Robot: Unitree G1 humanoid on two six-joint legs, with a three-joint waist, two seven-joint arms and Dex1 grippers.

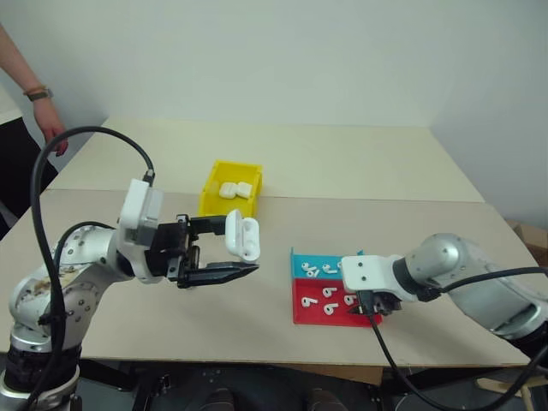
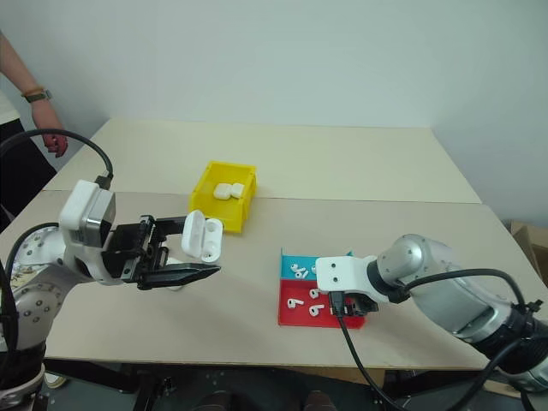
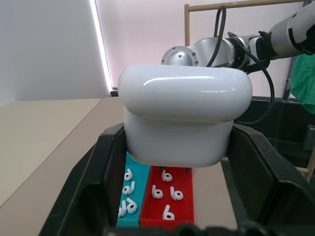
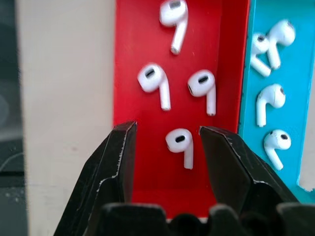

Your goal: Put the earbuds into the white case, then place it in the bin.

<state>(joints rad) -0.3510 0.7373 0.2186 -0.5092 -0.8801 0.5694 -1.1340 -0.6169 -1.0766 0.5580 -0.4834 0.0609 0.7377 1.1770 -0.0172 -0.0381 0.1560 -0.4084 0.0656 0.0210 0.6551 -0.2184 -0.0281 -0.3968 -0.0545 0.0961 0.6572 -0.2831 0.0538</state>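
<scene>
Left tool (image 1: 224, 261) clamped on the white case (image 1: 242, 237), lid open, held above the bench left of the trays. My right tool (image 4: 167, 142), fingers apart, straddles an earbud (image 4: 180, 145) in the red tray (image 4: 133, 59). Next: close, lift, carry to case.

My left claw (image 3: 179, 162) is clamped on the white case (image 3: 183, 115), its two black fingers (image 3: 98, 182) hugging it on either side, lid hinged open and glossy up close. Below it on the tabletop (image 3: 59, 147) sit a red tray (image 3: 186, 209) and a teal tray (image 3: 139, 174) side by side, touching, each with white earbuds (image 3: 167, 189) scattered inside. Beyond the case, my right arm (image 3: 231, 49) reaches down toward the trays.
</scene>
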